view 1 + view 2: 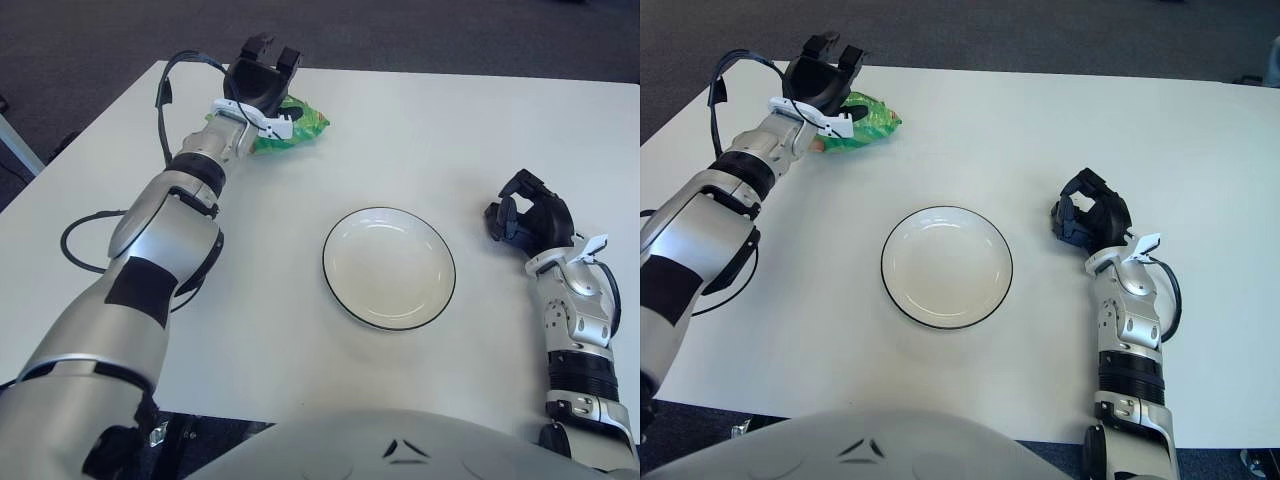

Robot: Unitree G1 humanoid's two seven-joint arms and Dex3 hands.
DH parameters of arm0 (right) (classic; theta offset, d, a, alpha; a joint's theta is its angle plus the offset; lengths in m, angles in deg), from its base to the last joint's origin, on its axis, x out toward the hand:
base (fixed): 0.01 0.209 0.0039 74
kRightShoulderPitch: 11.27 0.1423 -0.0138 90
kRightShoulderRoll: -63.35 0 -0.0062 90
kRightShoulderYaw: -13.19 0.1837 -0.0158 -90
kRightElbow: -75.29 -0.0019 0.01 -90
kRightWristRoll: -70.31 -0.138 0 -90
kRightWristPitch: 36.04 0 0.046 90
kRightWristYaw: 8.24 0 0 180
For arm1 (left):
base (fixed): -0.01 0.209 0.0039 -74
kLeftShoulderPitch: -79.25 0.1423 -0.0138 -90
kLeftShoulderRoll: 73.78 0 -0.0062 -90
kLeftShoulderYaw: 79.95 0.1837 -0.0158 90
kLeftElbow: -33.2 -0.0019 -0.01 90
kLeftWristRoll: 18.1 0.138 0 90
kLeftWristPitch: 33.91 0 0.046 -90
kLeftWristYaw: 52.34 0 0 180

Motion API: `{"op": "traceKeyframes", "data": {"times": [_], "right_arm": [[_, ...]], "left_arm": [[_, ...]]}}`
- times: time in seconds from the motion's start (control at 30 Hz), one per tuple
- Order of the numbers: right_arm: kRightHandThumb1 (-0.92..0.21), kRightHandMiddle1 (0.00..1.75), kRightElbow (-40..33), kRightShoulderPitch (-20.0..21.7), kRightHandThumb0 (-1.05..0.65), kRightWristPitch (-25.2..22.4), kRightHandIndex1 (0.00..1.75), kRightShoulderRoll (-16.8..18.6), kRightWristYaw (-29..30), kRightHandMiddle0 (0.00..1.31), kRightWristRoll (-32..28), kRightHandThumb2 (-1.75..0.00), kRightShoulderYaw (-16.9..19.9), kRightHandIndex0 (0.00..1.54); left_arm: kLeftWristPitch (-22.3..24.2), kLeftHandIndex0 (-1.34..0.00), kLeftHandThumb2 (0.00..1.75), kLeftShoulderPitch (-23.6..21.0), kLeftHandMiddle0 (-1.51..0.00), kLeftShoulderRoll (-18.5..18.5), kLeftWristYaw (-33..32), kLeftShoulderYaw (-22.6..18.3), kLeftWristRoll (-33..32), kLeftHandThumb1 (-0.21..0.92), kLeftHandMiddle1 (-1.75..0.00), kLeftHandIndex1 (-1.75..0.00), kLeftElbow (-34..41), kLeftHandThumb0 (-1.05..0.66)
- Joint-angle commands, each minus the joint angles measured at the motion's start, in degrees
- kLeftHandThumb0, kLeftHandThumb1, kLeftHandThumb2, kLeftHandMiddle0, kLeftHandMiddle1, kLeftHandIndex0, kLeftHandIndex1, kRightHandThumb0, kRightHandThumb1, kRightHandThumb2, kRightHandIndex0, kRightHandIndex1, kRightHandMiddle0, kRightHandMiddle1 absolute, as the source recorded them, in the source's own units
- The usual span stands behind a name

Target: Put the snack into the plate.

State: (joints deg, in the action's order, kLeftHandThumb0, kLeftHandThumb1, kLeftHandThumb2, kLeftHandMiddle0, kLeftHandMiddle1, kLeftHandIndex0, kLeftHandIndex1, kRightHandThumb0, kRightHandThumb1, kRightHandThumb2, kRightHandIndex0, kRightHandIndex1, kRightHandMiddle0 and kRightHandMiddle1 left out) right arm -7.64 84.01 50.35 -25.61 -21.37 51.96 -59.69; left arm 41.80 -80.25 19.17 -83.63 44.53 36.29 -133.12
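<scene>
A green snack bag lies at the far left of the white table. My left hand is directly over the bag's left part, its palm covering that part. Its dark fingers are spread and point toward the far edge, closed on nothing. The bag's right end sticks out from under the hand. A white plate with a dark rim sits empty at the table's middle, well to the right and nearer than the bag. My right hand shows to the right of the plate with loosely bent fingers, holding nothing.
A black cable loops beside my left wrist near the table's far left corner. The table's far edge runs just behind the snack, with dark carpet beyond it.
</scene>
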Motion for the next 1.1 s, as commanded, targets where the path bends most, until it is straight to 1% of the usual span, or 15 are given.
{"op": "traceKeyframes", "data": {"times": [0.0,0.33,0.57,0.67,0.9,1.07], "right_arm": [[-0.36,1.75,3.00,-4.13,-0.47,-2.46,1.75,2.05,-0.43,0.58,0.18,-1.26,-1.26,1.26],[-0.36,1.75,2.36,-4.40,-0.47,-2.87,1.75,1.97,0.11,0.58,0.65,-1.26,-1.63,1.26],[-0.36,1.75,1.73,-4.76,-0.47,-2.97,1.75,1.92,-0.06,0.58,0.57,-1.26,-1.92,1.26],[-0.36,1.75,1.62,-4.81,-0.47,-3.20,1.75,1.73,-0.20,0.58,0.52,-1.26,-2.00,1.26],[-0.36,1.75,0.83,-5.11,-0.47,-4.18,1.75,1.57,-0.07,0.58,0.31,-1.27,-1.96,1.26],[-0.35,1.75,0.40,-5.21,-0.47,-4.93,1.75,1.54,0.05,0.59,0.16,-1.27,-1.98,1.26]], "left_arm": [[1.90,0.00,1.23,-1.37,-0.11,-0.22,2.24,0.55,-0.69,0.92,-0.07,-0.53,-0.63,-1.02],[5.70,0.00,1.26,-0.81,-0.09,-1.27,7.66,0.67,-1.51,0.92,-0.04,-0.48,-1.36,-1.01],[7.82,0.00,1.27,-0.16,-0.10,-1.84,11.86,0.38,-3.05,0.92,-0.04,-0.51,-1.91,-1.00],[8.68,0.00,1.27,0.27,-0.13,-2.09,13.81,0.11,-3.82,0.92,-0.05,-0.54,-2.17,-1.01],[9.87,0.00,1.29,1.35,-0.18,-2.19,16.23,-0.09,-5.29,0.92,-0.06,-0.59,-2.66,-1.03],[11.33,0.00,1.29,3.09,-0.20,-2.19,18.74,-1.78,-7.43,0.92,-0.06,-0.63,-3.25,-1.03]]}}
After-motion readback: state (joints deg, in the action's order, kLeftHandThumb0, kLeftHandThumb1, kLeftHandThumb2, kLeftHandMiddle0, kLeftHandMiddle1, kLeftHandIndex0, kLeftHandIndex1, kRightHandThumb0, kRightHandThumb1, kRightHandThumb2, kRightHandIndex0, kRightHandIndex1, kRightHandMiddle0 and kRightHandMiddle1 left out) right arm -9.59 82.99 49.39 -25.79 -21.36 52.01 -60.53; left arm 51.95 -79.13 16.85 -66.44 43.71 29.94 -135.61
